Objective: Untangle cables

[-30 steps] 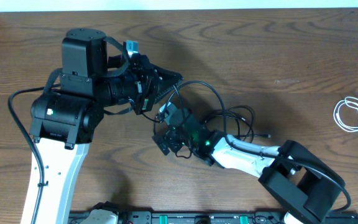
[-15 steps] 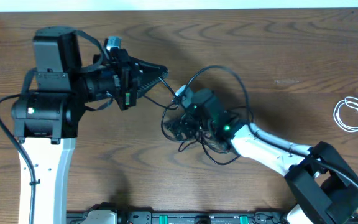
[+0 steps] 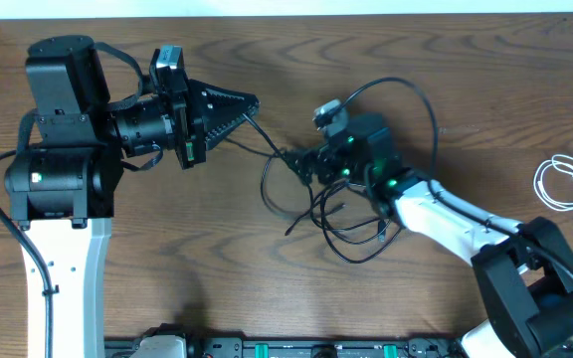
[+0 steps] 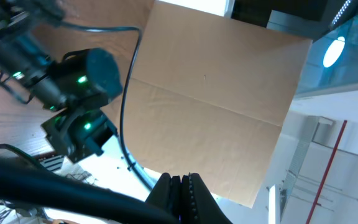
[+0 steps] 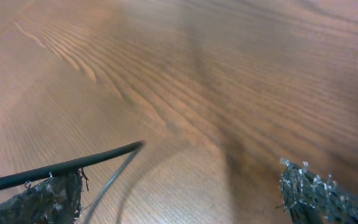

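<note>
Dark wood grain covers the whole table [image 3: 446,80], and a black bar with small green marks [image 3: 296,349] lies along its near edge. In the left wrist view a big brown cardboard sheet [image 4: 229,99] fills the background.

The left arm [image 3: 63,179] stands on the left side. Its white lower link rises from the near edge, and its black upper part bends to point to the right, almost level. The left gripper [image 3: 253,100] has its jaws pressed together, and one thin strand runs tight from the tips down to the tangle.

The right arm [image 3: 446,224] comes from the near right corner and stretches across to the left, so that it covers a part of the tangle. The right gripper [image 3: 301,164] sits low at the left end of the tangle with its jaws spread wide. In the right wrist view one strand lies over one rough fingertip [image 5: 42,199], and the other fingertip is well apart from it.

The black cables [image 3: 328,204] lie in loose loops at the middle of the table, around and under the right gripper. The white cable [image 3: 565,183] rests coiled near the right edge, well apart from them.
</note>
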Controlling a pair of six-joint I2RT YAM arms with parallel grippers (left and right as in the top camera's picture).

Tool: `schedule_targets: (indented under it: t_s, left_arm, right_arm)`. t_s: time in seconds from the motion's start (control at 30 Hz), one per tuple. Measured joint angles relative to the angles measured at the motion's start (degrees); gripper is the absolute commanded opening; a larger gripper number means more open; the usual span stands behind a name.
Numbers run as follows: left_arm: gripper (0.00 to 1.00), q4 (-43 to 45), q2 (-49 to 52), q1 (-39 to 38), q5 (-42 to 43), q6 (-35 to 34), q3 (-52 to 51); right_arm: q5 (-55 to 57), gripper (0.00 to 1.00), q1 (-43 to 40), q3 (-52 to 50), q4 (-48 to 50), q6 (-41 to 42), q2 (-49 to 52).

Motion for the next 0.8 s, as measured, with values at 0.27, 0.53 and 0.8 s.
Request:
schedule_targets:
  t_s: [0.27, 0.53, 0.8]
  left_arm:
    - [0.07, 0.0, 0.0, 2.2, 0.3, -0.5, 0.0]
    - [0.07, 1.4, 0.0, 5.0, 0.2, -5.9, 0.0]
    - [0.07, 7.8, 0.0, 5.0, -4.0, -14.3, 0.0]
  right_arm:
    - [-19.5, 0.99, -9.0, 0.0, -2.1, -4.9, 0.0]
    - [-43.7, 0.99, -13.6, 0.0, -8.2, -19.9, 0.0]
    - [-48.7, 0.99, -9.0, -0.7, -10.0, -26.6, 0.0]
